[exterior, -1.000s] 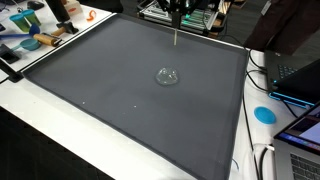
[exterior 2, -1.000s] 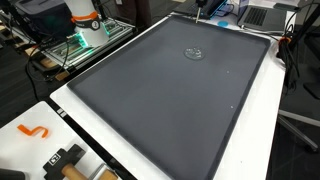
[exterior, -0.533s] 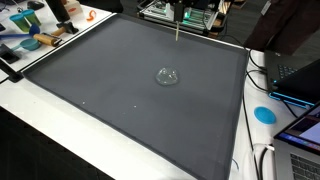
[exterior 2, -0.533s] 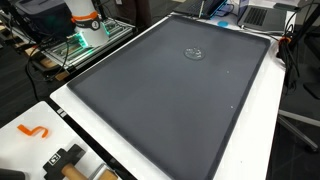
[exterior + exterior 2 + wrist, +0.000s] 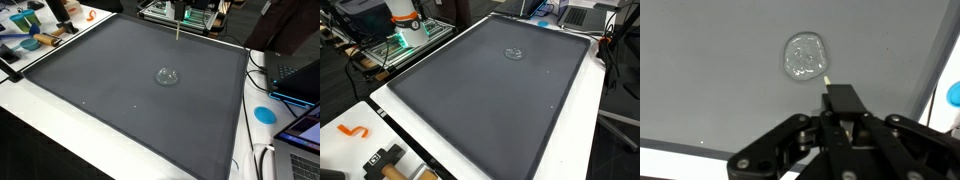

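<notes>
From where I stand, the fingers (image 5: 800, 132) are pinched shut on a slim stick (image 5: 178, 31) hanging high over the grey mat. The clear round blob of gel (image 5: 167, 76) lies mid-mat on the counter (image 5: 40, 115), apart from the stick's tip

This is looking like a robotics lab or research workshop. A large dark gray mat (image 5: 130, 90) is covering a white table (image 5: 60, 135), and a robot gripper (image 5: 843, 118) pinching a thin stick (image 5: 826, 78) is hanging over it. Open laptops (image 5: 300, 75) and loose cables (image 5: 262, 160) are crowding one edge. A wire cart (image 5: 395, 45) of electronics is glowing green beside a white column with an orange ring (image 5: 405, 15). Tools and small parts (image 5: 35, 30) are lying scattered at a corner, and an orange hook (image 5: 355, 131) is sitting on the table.
</notes>
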`<state>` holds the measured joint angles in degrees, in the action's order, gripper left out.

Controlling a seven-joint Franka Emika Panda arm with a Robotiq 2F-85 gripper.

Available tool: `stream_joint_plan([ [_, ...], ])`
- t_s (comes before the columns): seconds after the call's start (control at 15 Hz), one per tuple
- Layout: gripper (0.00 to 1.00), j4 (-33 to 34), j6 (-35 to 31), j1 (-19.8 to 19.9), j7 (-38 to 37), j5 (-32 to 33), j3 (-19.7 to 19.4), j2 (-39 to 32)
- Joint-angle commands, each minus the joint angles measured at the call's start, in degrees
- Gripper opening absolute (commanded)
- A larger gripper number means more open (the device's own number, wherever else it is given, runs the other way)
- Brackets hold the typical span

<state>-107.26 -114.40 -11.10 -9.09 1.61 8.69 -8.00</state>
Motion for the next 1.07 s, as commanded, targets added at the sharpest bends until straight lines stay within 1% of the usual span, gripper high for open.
stream_joint_plan([
  [0.0, 0.13, 0.2, 0.2, 0.1, 0.0, 0.0, 0.1, 0.0],
  [0.07, 0.13, 0.2, 0.2, 0.1, 0.0, 0.0, 0.1, 0.0],
  [0.13, 0.03, 0.2, 0.2, 0.1, 0.0, 0.0, 0.1, 0.0],
  [0.4, 0.03, 0.6, -2.4, 0.3, 1.0, -0.9, 0.0, -3.3],
  [0.8, 0.03, 1.9, -7.2, -0.4, -2.0, 2.5, -1.3, -9.4],
  [1.0, 0.03, 2.8, -8.2, -0.8, -3.7, 4.2, -2.4, -12.2],
])
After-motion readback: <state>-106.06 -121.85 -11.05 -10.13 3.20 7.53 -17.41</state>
